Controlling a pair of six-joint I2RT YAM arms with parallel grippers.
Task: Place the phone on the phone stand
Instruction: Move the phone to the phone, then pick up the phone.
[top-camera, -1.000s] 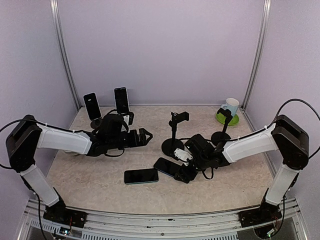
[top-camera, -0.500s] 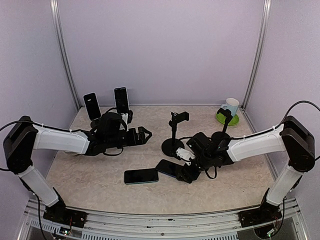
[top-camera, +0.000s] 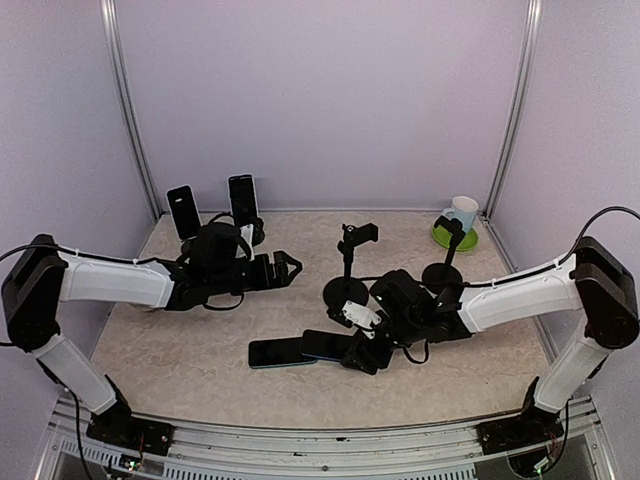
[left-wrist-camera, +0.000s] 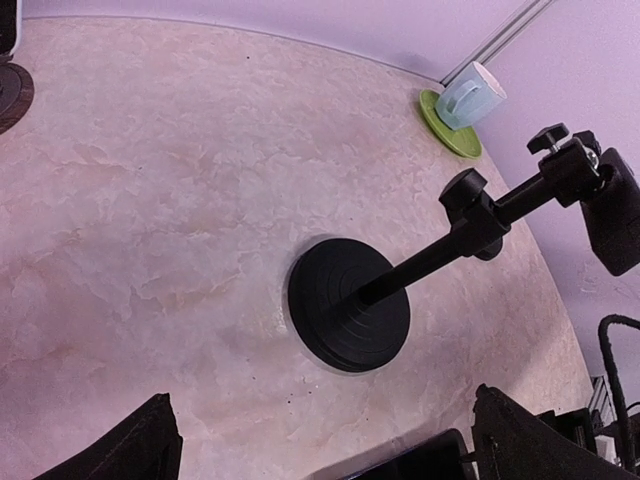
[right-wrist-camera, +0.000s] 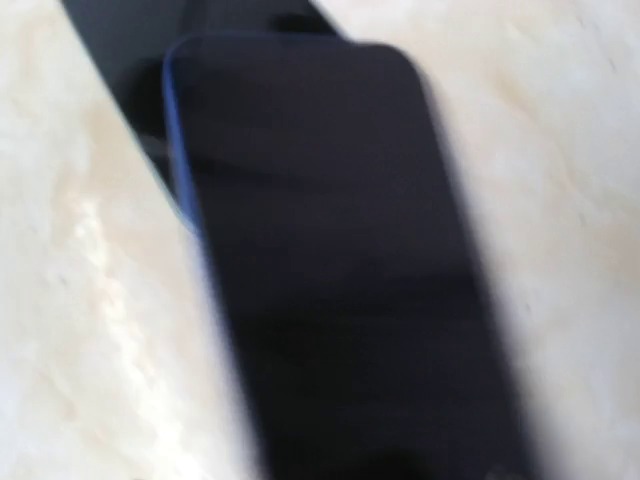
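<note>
Black phone (right-wrist-camera: 330, 260), blurred and cropped, fills the right wrist view.

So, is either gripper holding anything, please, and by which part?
The right gripper appears to hold a dark phone by its end nearest the arm; the left gripper is open, empty.

White smooth shells (top-camera: 110, 283) between bulky black joints (top-camera: 605, 290); a thin black cable (top-camera: 607, 208) loops upper right; left gripper (top-camera: 290, 268) and right gripper (top-camera: 362, 352) black with white plates.
</note>
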